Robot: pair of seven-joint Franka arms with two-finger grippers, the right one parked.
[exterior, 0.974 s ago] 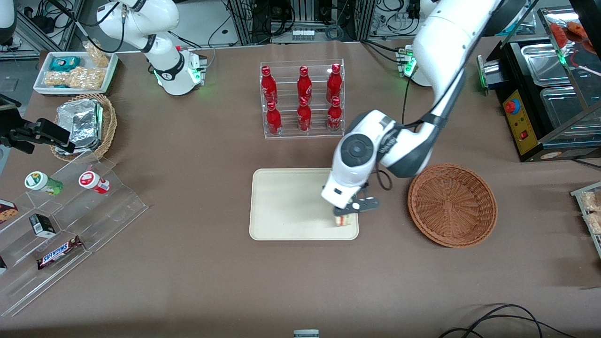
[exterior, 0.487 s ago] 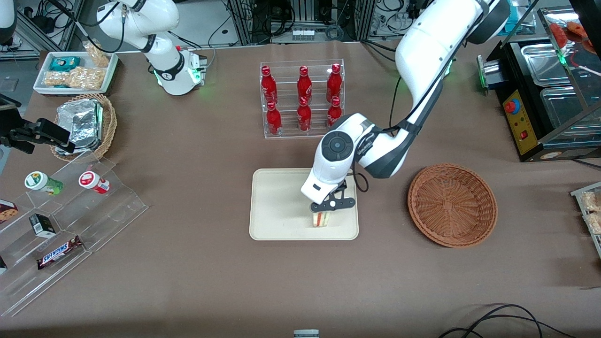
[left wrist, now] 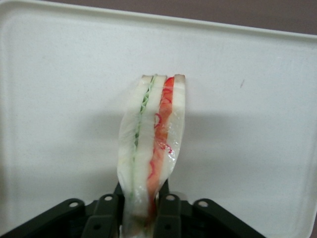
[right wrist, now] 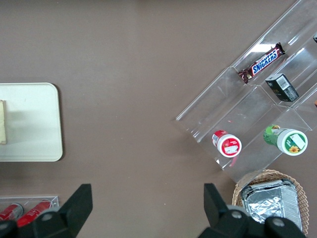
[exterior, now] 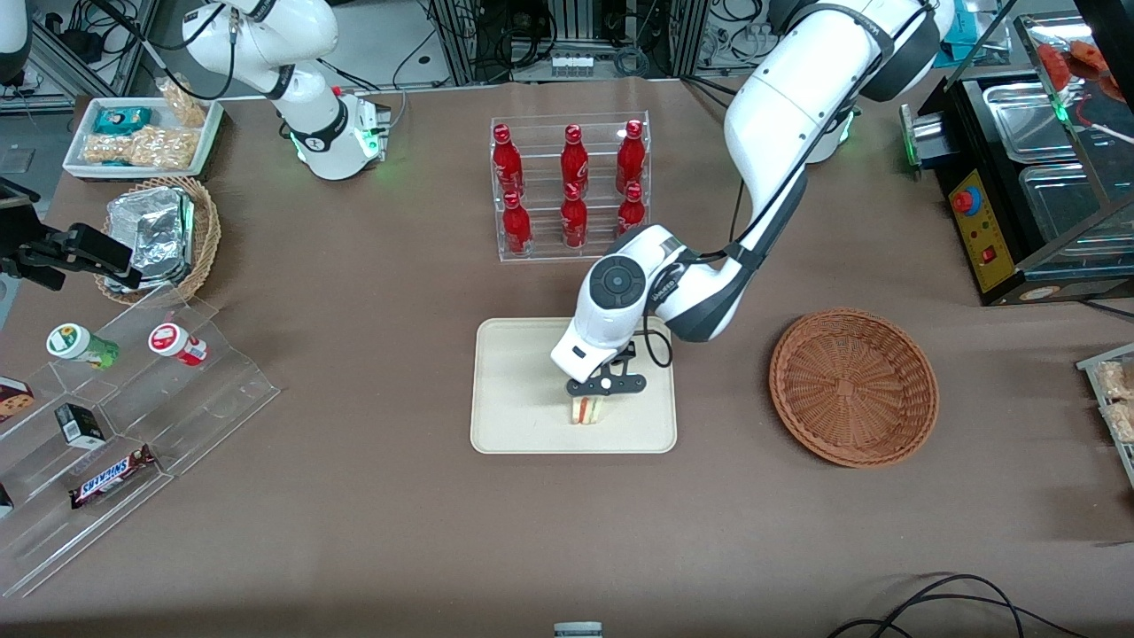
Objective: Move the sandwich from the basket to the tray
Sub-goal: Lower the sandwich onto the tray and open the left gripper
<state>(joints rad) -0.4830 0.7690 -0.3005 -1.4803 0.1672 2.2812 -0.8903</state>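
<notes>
Sandwich [exterior: 586, 409] wedge, white bread with red and green filling, is pinched edge-on between the fingers [left wrist: 110, 214] of the left arm's gripper [exterior: 595, 396], which is closed tight on its bread faces. It sits over the tray [exterior: 514, 416], in the half of the tray nearer the front camera and about midway along the tray's length; whether it touches the tray floor I cannot tell. In the wrist view the sandwich [left wrist: 152, 148] stands out from the gripper [left wrist: 143, 215] against bare tray [left wrist: 257, 124] surface. The basket [exterior: 853, 386] lies well apart from the tray, toward the working arm's end of the table. A clear rack of red bottles [exterior: 571, 186] stands farther from the front camera than the tray.
</notes>
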